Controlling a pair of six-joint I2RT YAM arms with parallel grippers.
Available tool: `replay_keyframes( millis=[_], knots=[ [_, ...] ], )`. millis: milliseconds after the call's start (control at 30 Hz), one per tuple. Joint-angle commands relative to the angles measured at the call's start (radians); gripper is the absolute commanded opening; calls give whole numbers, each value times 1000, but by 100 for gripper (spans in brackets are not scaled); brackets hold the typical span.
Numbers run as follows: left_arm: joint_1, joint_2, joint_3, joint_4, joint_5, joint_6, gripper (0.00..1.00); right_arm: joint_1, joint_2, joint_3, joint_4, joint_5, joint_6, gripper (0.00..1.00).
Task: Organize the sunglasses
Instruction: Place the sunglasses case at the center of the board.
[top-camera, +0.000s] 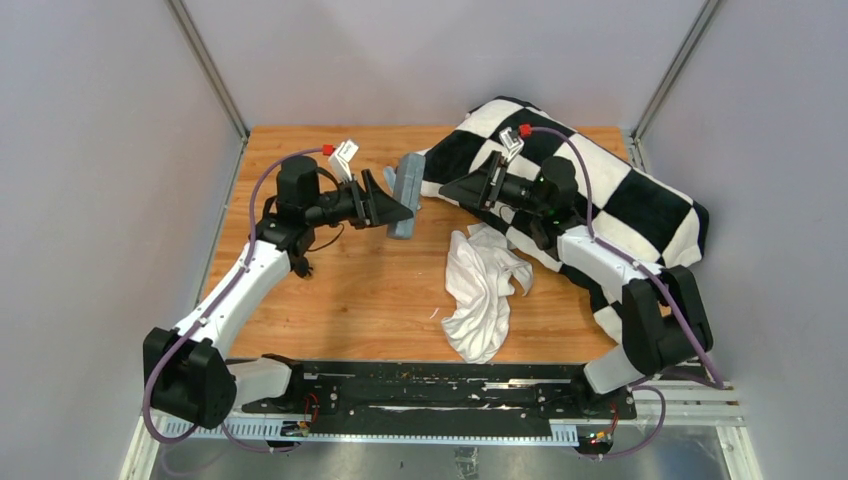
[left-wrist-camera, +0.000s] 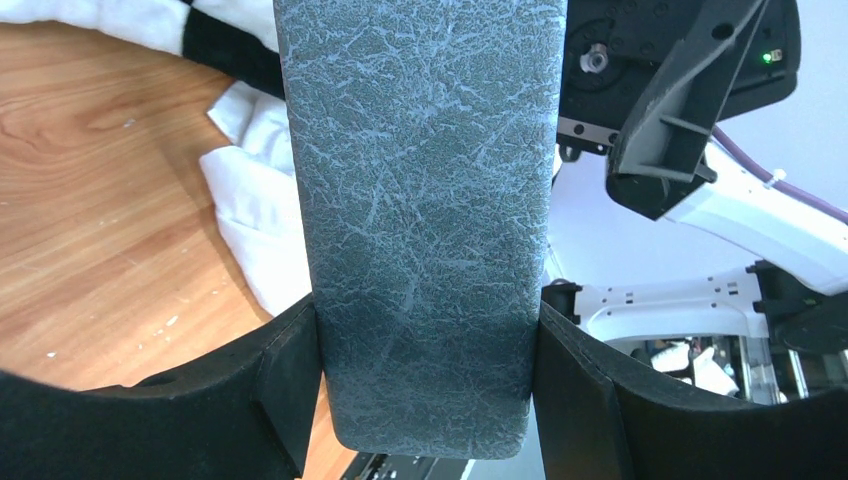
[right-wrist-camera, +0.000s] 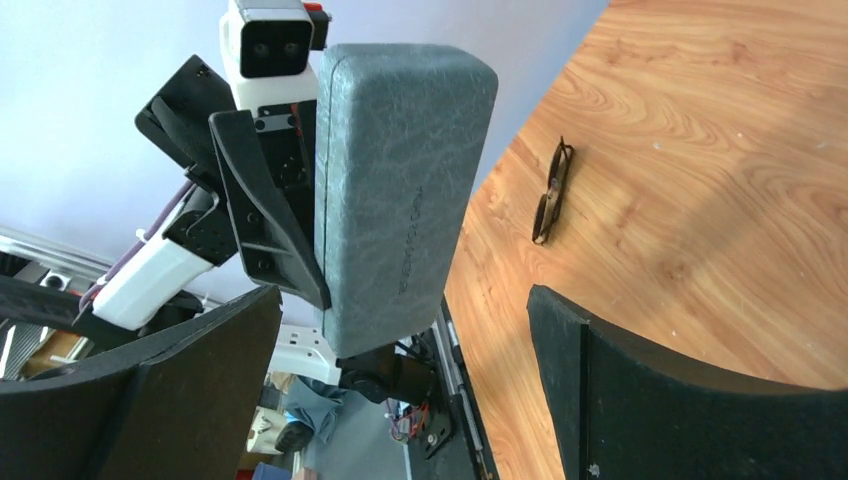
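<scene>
My left gripper is shut on the closed grey-blue hard case and holds it upright above the table. My right gripper is open wide and faces the case from the right, a short way off, with nothing between its jaws. The black thin-framed sunglasses lie folded on the wooden table, beyond the case in the right wrist view. I cannot make them out clearly in the top view.
A crumpled white cloth lies on the table in front of the right gripper. A black-and-white checkered blanket covers the back right, under the right arm. Grey walls stand on both sides.
</scene>
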Motion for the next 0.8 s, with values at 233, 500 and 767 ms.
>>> replay_keyframes(
  millis=[233, 500, 767],
  knots=[
    [-72, 19, 165, -483, -566, 221, 25, 4, -111, 65, -463, 123, -291, 100],
    [-133, 91, -19, -416, -810, 107, 29, 1, -251, 36, -1126, 526, -580, 100],
    [-177, 234, -51, -372, -937, 42, 32, 16, -340, -22, -1244, 688, -631, 100]
  ],
)
